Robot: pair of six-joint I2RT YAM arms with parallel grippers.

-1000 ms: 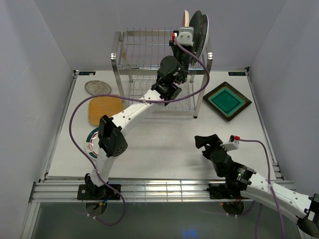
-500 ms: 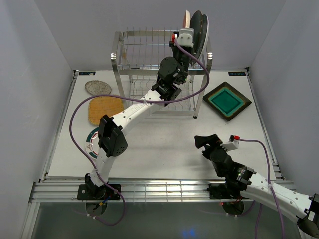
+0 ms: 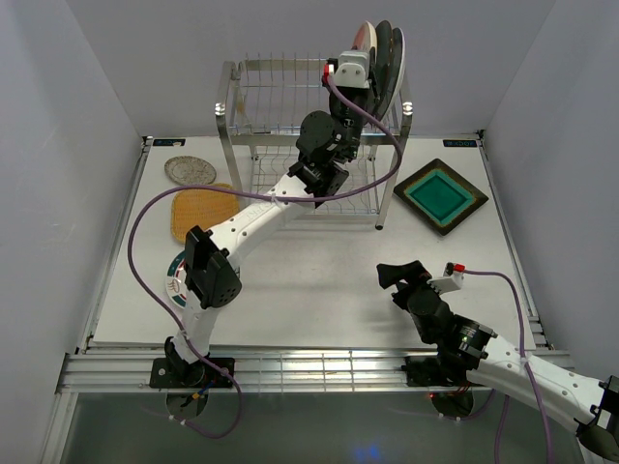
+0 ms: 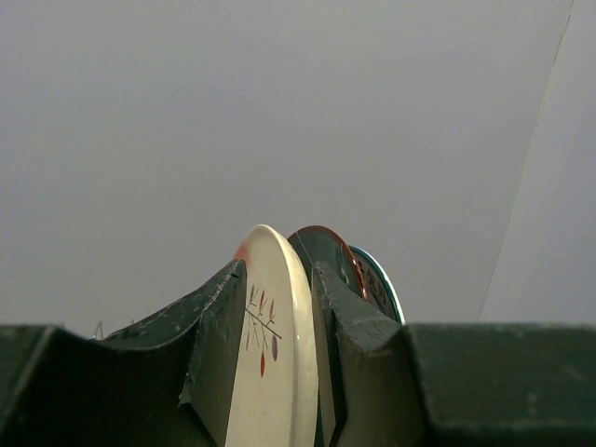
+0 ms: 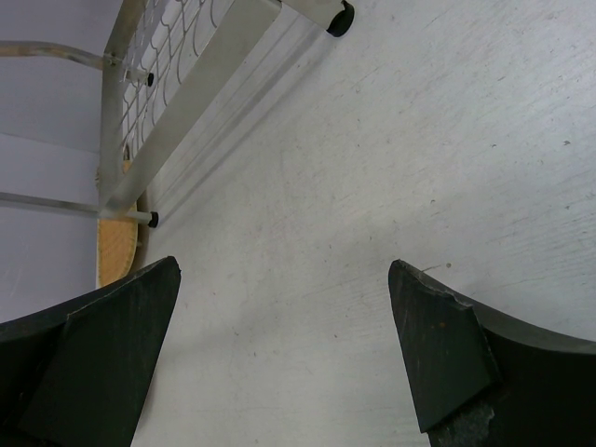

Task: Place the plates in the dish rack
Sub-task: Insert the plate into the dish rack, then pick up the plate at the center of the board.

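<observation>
The dish rack (image 3: pixel 290 97) stands at the back of the table. Three plates stand on edge at the right end of its top tier: a pink-cream plate (image 3: pixel 363 37), a dark one (image 3: pixel 384 46) and one more behind. My left gripper (image 3: pixel 362 53) straddles the pink-cream plate (image 4: pixel 270 354); its jaws are slightly open, with a thin dark gap at the right finger (image 4: pixel 358 335). A silver-grey plate (image 3: pixel 190 170), a yellow woven plate (image 3: pixel 198 211), a green-rimmed plate (image 3: pixel 176 274) and a brown square plate (image 3: pixel 440 195) lie on the table. My right gripper (image 3: pixel 397 280) hovers open and empty.
The left arm's forearm crosses over the rack's lower tier and partly hides the green-rimmed plate. The right wrist view shows a rack foot and rail (image 5: pixel 186 93) and the yellow plate's edge (image 5: pixel 116 251). Walls close in the table on three sides.
The left wrist has shifted a little up and left along the rack's top, and its jaws have widened round the pink-cream plate. The right arm has not moved.
</observation>
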